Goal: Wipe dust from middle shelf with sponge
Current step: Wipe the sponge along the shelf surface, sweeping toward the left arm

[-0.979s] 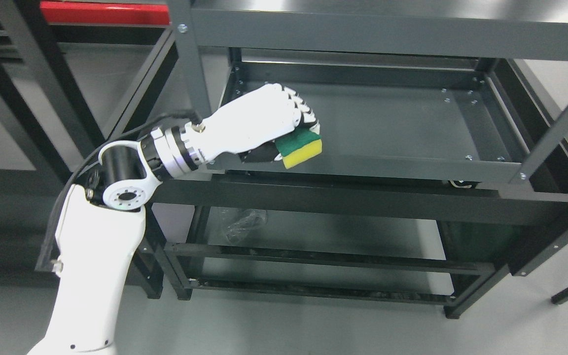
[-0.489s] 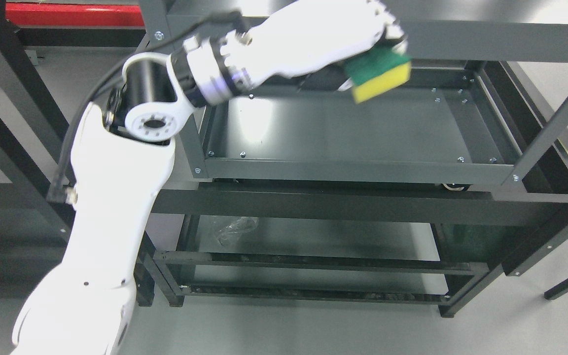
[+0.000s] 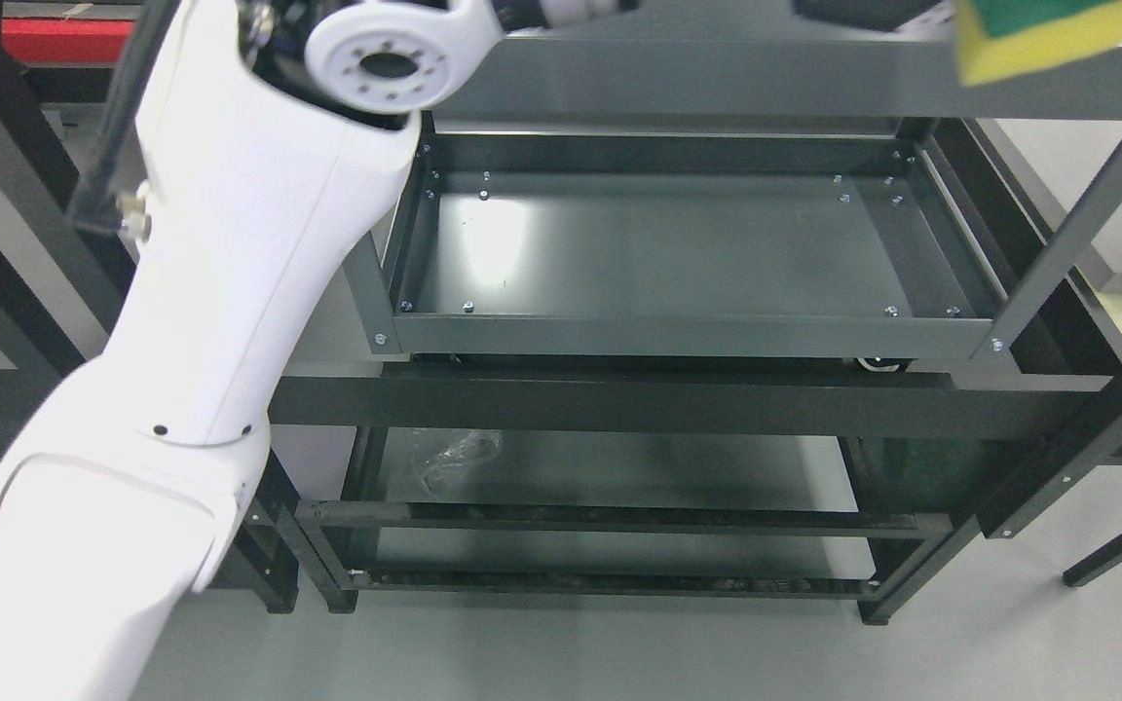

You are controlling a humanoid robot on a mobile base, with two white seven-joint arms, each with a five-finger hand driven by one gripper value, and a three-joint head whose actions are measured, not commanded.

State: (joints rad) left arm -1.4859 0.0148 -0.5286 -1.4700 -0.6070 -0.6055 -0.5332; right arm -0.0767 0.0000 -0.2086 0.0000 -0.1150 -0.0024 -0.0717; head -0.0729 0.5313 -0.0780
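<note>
Your left arm (image 3: pixel 230 243) fills the left of the frame, its hand cut off at the top edge, so grip can't be told. The shelf (image 3: pixel 678 336) sits bare mid-frame. The sponge (image 3: pixel 1048 34) pokes in upper right, well above it.

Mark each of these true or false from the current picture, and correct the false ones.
1. The yellow-and-green sponge lies flat on the dark grey metal middle shelf. False: it is up at the picture's top right edge, in front of the upper shelf rail.
2. The white left arm comes in from the lower left. True.
3. The middle shelf holds a red box. False: nothing rests on it.
4. Crumpled clear plastic lies on a lower level. True.
5. A right arm reaches over the shelf. False: none shows.
</note>
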